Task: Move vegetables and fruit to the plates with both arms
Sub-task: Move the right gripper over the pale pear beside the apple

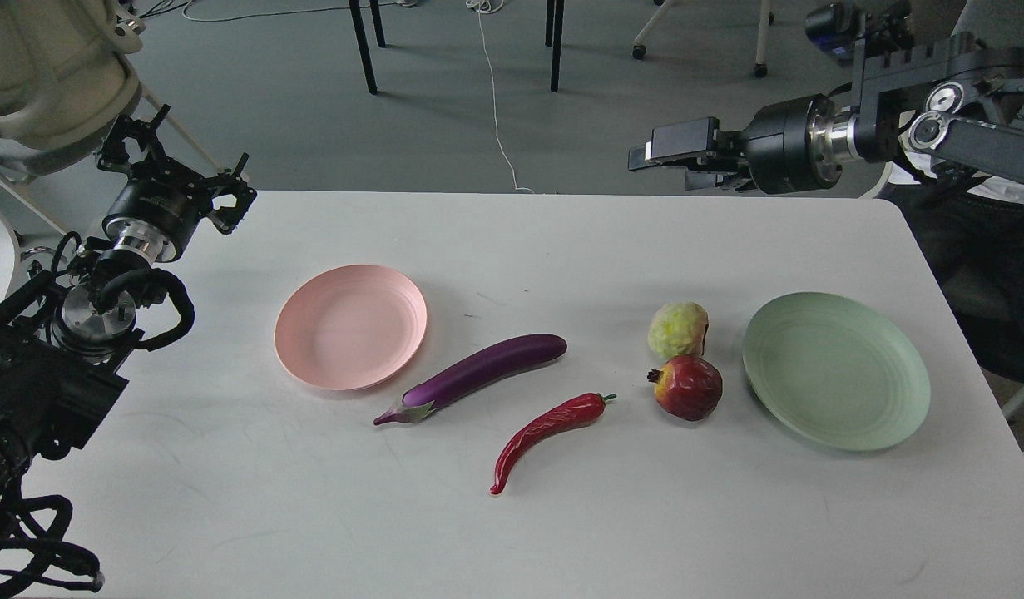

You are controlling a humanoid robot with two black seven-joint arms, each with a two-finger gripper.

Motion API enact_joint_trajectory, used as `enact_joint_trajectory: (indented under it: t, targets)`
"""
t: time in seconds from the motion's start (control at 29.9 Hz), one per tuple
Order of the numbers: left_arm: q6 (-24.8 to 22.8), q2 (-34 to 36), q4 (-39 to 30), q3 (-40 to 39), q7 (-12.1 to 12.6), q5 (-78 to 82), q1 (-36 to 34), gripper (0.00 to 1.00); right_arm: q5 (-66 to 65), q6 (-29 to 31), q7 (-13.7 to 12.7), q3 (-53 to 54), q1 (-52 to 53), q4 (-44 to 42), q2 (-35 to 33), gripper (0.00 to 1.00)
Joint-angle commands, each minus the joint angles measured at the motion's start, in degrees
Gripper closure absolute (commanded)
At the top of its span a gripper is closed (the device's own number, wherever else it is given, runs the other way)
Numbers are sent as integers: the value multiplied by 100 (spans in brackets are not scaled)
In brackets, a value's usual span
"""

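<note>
A purple eggplant lies at the table's middle, just right of the pale pink plate. A red chili pepper lies in front of it. A pale yellow-green fruit and a dark-red fruit sit one behind the other, left of the mint green plate. Both plates are empty. My left gripper is open and empty over the table's far left corner. My right gripper is open and empty, pointing left, raised above the table's far edge beyond the fruit.
The white table ends near the green plate on the right. Chair and table legs and a white cable are on the floor beyond it. A chair with white cloth stands at the far right.
</note>
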Motion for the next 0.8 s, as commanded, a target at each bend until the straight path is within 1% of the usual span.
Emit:
enact_joint_trajectory:
  t: [0.0, 0.13, 0.3, 0.57, 0.67, 0.77]
  targets:
    - [0, 19, 0, -9, -12, 0, 4, 2, -679, -2, 1, -710, 68, 19, 406, 1]
    - [0, 89, 1, -36, -21, -9, 4, 2, -866, -2, 0, -1149, 60, -78, 776, 1]
    - [0, 229, 0, -36, -21, -9, 4, 2, -927, -2, 1, -1598, -107, -499, 1066, 1]
    - [0, 283, 9, -27, -21, -9, 48, 2, -918, -86, 9, -1616, -582, -965, 1418, 2]
    - [0, 326, 9, -27, -13, -9, 48, 2, -918, -200, 9, -1616, -731, -1203, 1628, 3]
    - [0, 388, 9, -9, 5, 0, 84, 2, -918, -235, 9, -1625, -802, -1282, 1787, 3]
